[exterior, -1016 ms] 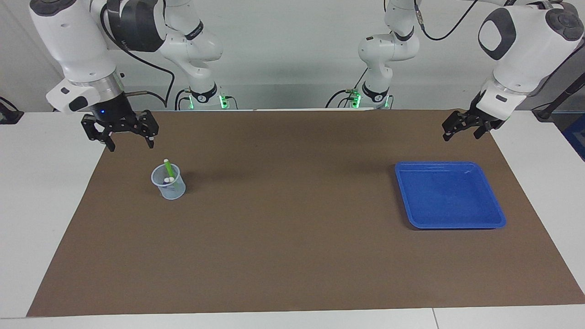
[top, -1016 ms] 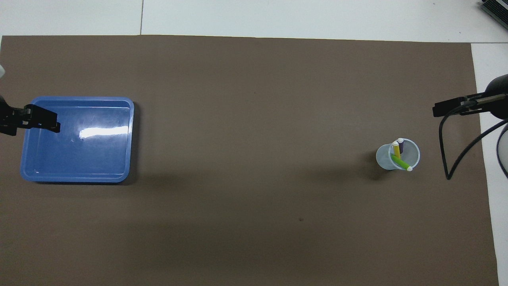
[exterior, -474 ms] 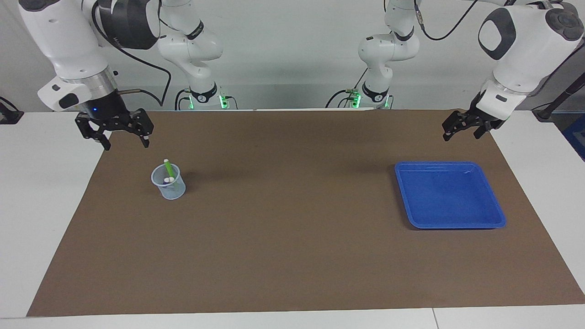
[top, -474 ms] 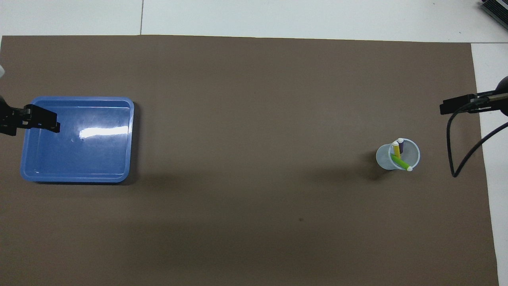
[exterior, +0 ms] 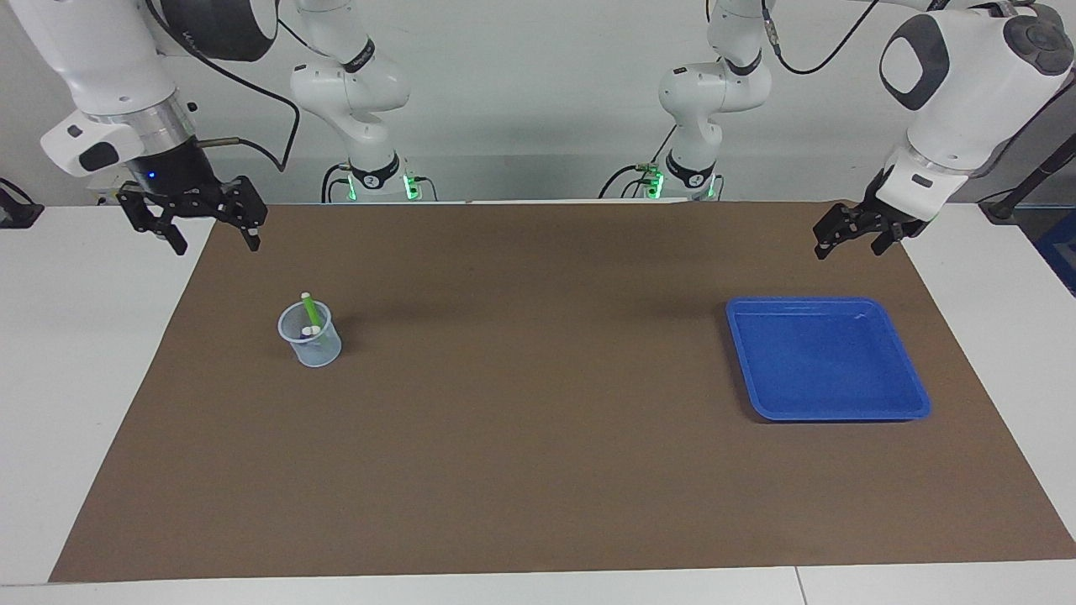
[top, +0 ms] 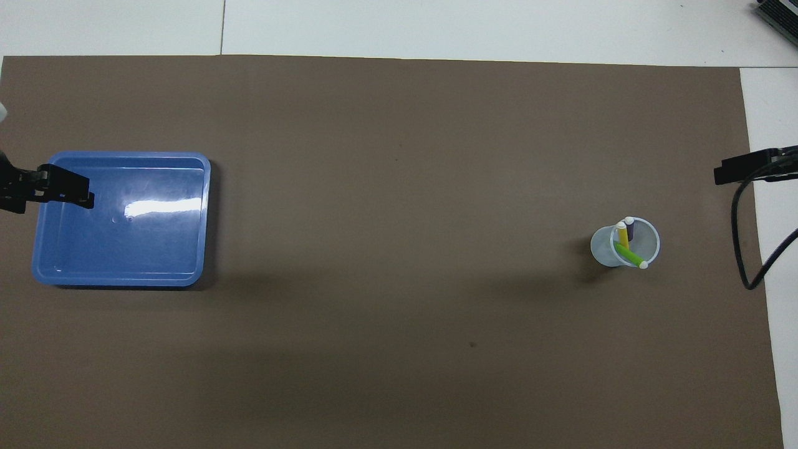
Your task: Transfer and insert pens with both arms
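Observation:
Three pens stand in a clear plastic cup [exterior: 310, 340] [top: 603, 246] on the brown mat, toward the right arm's end. The green pen [exterior: 310, 309] [top: 628, 254] leans and sticks out highest. The yellow pen [top: 623, 234] and the purple pen [top: 630, 229] stand beside it. My right gripper [exterior: 216, 246] is open and empty, raised over the mat's edge, apart from the cup. One of its fingers [top: 739, 170] shows in the overhead view. My left gripper [exterior: 849, 250] [top: 84, 190] is open and empty and hangs over the blue tray's end.
An empty blue tray [exterior: 828, 413] [top: 124, 282] lies on the mat toward the left arm's end. Two smaller white arm bases [exterior: 374, 172] [exterior: 691, 168] with green lights stand at the robots' edge. A black cable [top: 745, 249] hangs from the right arm.
My right gripper has risen and moved away from the cup, toward the right arm's end of the table. The left arm waits unmoved. The pens and cup stay still.

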`<state>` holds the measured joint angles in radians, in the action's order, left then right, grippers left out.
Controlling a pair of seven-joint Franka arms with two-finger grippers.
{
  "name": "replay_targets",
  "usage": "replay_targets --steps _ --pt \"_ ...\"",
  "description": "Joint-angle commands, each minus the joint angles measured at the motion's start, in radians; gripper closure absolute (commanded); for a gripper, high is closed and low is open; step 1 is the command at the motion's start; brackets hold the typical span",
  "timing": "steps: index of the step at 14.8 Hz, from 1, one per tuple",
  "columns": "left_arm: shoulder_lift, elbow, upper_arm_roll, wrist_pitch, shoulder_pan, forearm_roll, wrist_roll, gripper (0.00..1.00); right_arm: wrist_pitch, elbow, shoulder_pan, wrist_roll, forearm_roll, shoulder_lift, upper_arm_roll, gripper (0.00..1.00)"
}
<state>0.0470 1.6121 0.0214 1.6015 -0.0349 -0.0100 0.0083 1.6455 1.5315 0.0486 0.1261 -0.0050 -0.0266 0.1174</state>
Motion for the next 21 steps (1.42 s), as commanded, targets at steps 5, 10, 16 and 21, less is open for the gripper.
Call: replay_targets --steps 5,10,16,21 --pt "-0.016 0.011 -0.006 -0.026 0.000 0.015 0.015 0.00 -0.102 -0.051 0.026 -0.083 0.054 -0.003 0.013 0.00" --pt "-0.016 0.011 -0.005 -0.026 -0.002 0.015 0.015 0.00 -0.096 -0.051 0.043 -0.115 0.031 -0.003 0.027 0.00" --pt "-0.018 0.011 -0.006 -0.037 -0.002 0.015 0.015 0.00 -0.098 -0.051 0.034 -0.114 0.031 -0.003 0.031 0.00" --pt "-0.016 -0.010 0.017 -0.067 -0.002 0.013 0.012 0.00 -0.098 -0.053 0.033 -0.114 0.022 -0.003 0.030 0.00"
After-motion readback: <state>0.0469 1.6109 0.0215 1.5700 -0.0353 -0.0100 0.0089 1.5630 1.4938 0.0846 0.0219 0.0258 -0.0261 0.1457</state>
